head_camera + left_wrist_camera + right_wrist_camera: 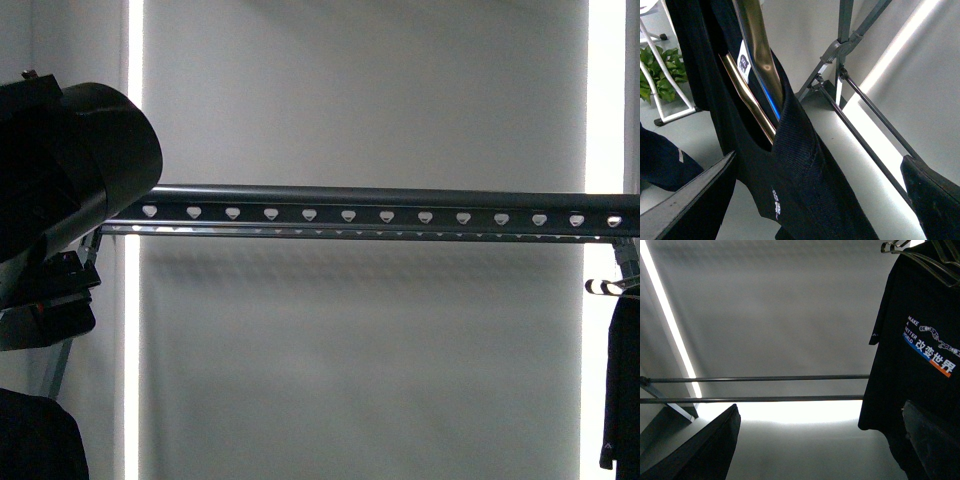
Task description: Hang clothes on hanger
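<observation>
The dark grey rack rail (380,205) with heart-shaped holes runs across the front view. The black T-shirt (920,365) with white "MAKE A BETTER WORLD" print and a blue-orange stripe hangs from a wire coat hanger (920,257) in the right wrist view. My right gripper (820,445) is open and empty beside the shirt's lower hem. My left gripper (815,200) is open, and another black garment (795,165) with a ribbed collar hangs on a shiny hanger (757,45) between its fingers (690,200). My left arm (60,200) fills the left of the front view.
A black garment (625,380) on a wire hanger (610,287) hangs at the front view's right edge, and another dark cloth (35,435) is at bottom left. Slanted rack legs (840,50), thin rods (765,378), a green plant (660,70) and a white stand (670,85) are nearby.
</observation>
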Robot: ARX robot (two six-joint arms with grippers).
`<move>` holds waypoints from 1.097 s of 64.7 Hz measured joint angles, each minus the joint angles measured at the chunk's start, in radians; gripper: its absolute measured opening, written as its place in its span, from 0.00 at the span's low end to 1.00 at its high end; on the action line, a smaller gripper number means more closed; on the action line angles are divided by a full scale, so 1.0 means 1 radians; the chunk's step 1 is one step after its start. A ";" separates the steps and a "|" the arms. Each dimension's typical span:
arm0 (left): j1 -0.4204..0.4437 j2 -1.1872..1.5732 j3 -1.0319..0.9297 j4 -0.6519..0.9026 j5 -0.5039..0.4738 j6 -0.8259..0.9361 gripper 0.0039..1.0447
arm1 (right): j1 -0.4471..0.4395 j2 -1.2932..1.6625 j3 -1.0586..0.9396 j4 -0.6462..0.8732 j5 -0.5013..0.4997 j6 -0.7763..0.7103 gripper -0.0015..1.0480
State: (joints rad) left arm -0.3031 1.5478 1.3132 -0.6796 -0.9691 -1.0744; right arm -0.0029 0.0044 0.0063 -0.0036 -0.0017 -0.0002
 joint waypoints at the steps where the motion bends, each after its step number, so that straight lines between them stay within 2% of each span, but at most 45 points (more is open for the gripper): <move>1: 0.000 0.003 0.000 0.001 -0.003 -0.002 0.94 | 0.000 0.000 0.000 0.000 0.000 0.000 0.93; 31: 0.027 0.089 0.003 0.068 0.002 0.009 0.93 | 0.000 0.000 0.000 0.000 0.000 0.000 0.93; 44: 0.050 0.044 -0.052 0.077 0.030 0.038 0.47 | 0.000 0.000 0.000 0.000 0.000 0.000 0.93; 53: 0.067 0.043 -0.071 0.076 0.039 0.039 0.23 | 0.000 0.000 0.000 0.000 0.000 0.000 0.93; 63: 0.080 0.026 -0.103 0.079 0.059 0.019 0.04 | 0.000 0.000 0.000 0.000 0.000 0.000 0.93; 71: 0.086 0.004 -0.138 0.085 0.079 0.033 0.04 | 0.000 0.000 0.000 0.000 0.000 0.000 0.93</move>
State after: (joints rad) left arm -0.2172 1.5520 1.1751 -0.5941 -0.8898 -1.0412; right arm -0.0029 0.0044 0.0063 -0.0036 -0.0017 -0.0002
